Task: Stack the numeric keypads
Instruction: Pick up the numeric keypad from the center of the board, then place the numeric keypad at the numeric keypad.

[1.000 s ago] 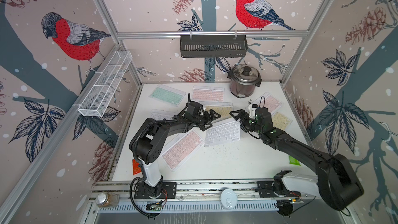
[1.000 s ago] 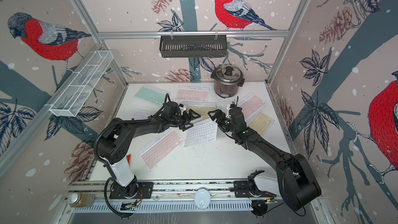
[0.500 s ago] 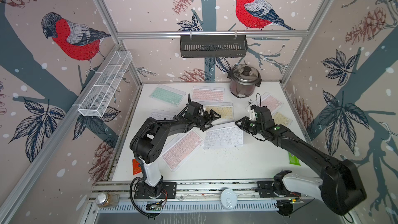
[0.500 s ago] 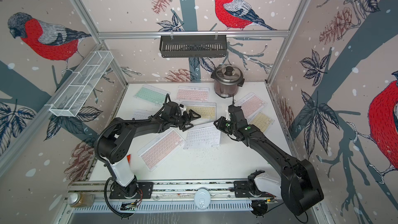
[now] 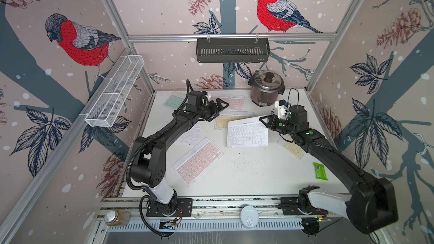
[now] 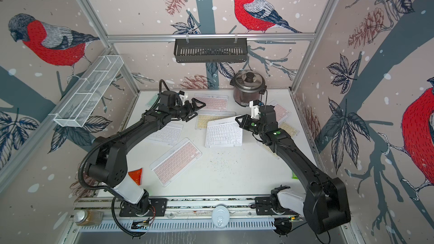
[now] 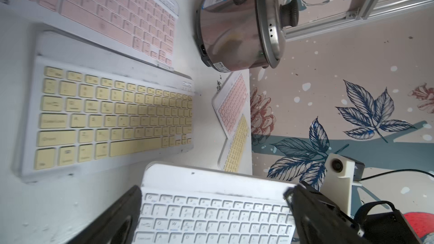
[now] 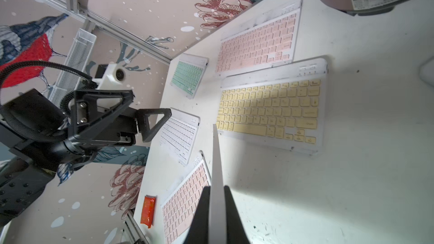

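My right gripper (image 5: 264,119) is shut on the far right corner of a white-keyed keypad (image 5: 246,132), which is tilted up off the table there. In the right wrist view that keypad (image 8: 216,160) runs edge-on between my fingers (image 8: 202,207). My left gripper (image 5: 220,109) hovers open and empty over the yellow keypad (image 5: 223,120). Its fingers (image 7: 117,217) stand wide apart. Other keypads lie flat: mint (image 5: 173,100), pink at the back (image 5: 231,102), white (image 5: 190,134), pink in front (image 5: 198,160), yellow (image 5: 292,149) and pink (image 6: 280,111) near the right arm.
A steel rice cooker (image 5: 266,88) stands at the back right. A green packet (image 5: 319,171) lies by the right wall, a red packet (image 6: 136,176) at the front left. A black basket (image 5: 232,50) and a wire basket (image 5: 115,90) hang on the walls. Crumbs dot the table's front middle.
My right gripper has shut on the white keypad's corner and raised it; the keypad has swung square to the table. My left gripper has drawn back off it, toward the rear.
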You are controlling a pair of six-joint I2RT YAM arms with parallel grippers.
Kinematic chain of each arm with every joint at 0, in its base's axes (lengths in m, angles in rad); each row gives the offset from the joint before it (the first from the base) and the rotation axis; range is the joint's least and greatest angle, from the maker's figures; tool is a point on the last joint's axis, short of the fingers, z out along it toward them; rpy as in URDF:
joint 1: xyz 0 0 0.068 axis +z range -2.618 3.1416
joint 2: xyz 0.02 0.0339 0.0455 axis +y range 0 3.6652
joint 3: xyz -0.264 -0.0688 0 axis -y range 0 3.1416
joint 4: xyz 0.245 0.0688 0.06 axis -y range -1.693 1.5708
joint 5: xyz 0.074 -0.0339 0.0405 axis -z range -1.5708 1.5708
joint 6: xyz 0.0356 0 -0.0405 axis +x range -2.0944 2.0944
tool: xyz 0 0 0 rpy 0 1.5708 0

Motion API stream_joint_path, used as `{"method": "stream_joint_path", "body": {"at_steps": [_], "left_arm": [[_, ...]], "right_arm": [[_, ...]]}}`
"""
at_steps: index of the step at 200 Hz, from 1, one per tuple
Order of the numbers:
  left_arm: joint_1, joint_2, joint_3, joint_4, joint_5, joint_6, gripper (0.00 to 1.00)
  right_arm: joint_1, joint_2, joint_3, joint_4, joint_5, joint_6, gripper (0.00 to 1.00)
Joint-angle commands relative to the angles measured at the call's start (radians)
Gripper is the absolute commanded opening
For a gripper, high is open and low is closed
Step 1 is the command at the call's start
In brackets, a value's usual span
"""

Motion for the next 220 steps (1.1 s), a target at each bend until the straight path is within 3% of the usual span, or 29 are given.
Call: {"method": "stream_joint_path", "body": {"at_steps": [1, 65, 123, 220], "left_arm": [[0.023, 0.008, 0.030, -0.065, -0.011, 0.074, 0.99], [0.072, 0.151, 0.119, -0.100, -0.033, 0.134, 0.98], [0.078, 0.286, 0.233, -0.155, -0.061, 0.195, 0.98], [0.081, 0.412, 0.270, -0.174, -0.065, 0.213, 0.98]], "right_arm": [[-0.022, 0.091, 0.047, 0.240, -0.132, 0.065, 0.01], [-0.049, 0.477, 0.206, 0.485, -0.278, 0.058, 0.01], [-0.086, 0.633, 0.226, 0.746, -0.383, 0.169, 0.02], [-0.100, 0.812, 0.260, 0.838, -0.372, 0.192, 0.08]]}}
